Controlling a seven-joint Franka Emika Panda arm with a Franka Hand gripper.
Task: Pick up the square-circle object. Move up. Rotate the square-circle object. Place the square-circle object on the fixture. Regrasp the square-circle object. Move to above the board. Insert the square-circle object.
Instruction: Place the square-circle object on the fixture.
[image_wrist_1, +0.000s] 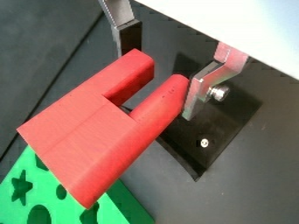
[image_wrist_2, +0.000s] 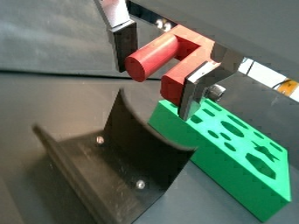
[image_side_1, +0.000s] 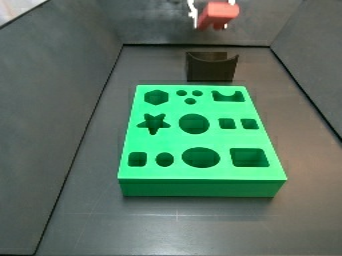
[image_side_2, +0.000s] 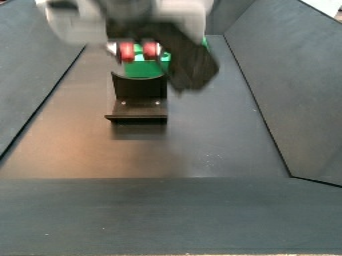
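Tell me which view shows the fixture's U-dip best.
A side view: the fixture faces the camera, dip visible, behind the board, below the gripper holding the square-circle object. Wrist views show plate and bracket; other side view blurs it.

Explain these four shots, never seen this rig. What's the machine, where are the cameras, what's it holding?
It is a single robot arm whose tool has two flat silver fingers with dark pads. Two cameras ride on the wrist and look along the fingers; two more stand beside the table.

In both wrist views the tool is shut on the square-circle object, a red plastic piece with two legs and a notch between them; one leg is round, the other square. It hangs in the air, touching nothing else.

On the dark floor lie two things. The board is the green slab with cut-out holes: star, hexagon, circles, squares, oval. The fixture is the small dark holder behind it, with a dip in its top.

In a side view the red piece sits high, roughly above the fixture.
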